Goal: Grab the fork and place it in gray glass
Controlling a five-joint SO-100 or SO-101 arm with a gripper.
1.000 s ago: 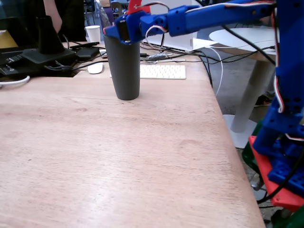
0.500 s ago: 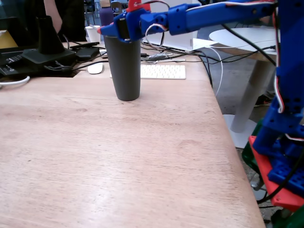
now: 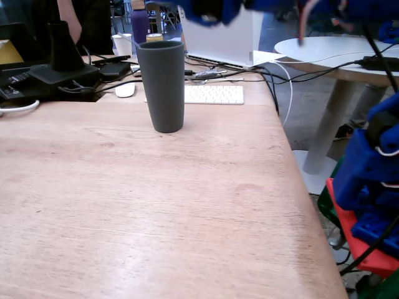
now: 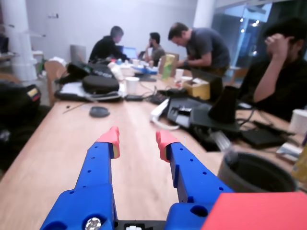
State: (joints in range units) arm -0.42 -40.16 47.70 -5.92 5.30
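Note:
The gray glass [image 3: 161, 86] stands upright on the wooden table [image 3: 124, 205], toward the back. In the wrist view its dark rim [image 4: 256, 172] is at the lower right, and a blurred silvery end of the fork [image 4: 224, 146] sticks up from inside it, leaning left. The fork's end shows faintly in the fixed view, sticking out left over the rim. My gripper [image 4: 136, 139] has blue fingers with red tips; it is open and empty, held high, left of the glass in the wrist view. In the fixed view only blurred blue arm parts [image 3: 209, 9] show above the glass.
Behind the glass are a white keyboard [image 3: 212, 94], a white mouse [image 3: 124, 90], a laptop [image 3: 218, 37], a purple bottle [image 3: 139, 22], a black stand [image 3: 62, 56] and cables. The arm's blue and red base [image 3: 371, 199] is past the table's right edge.

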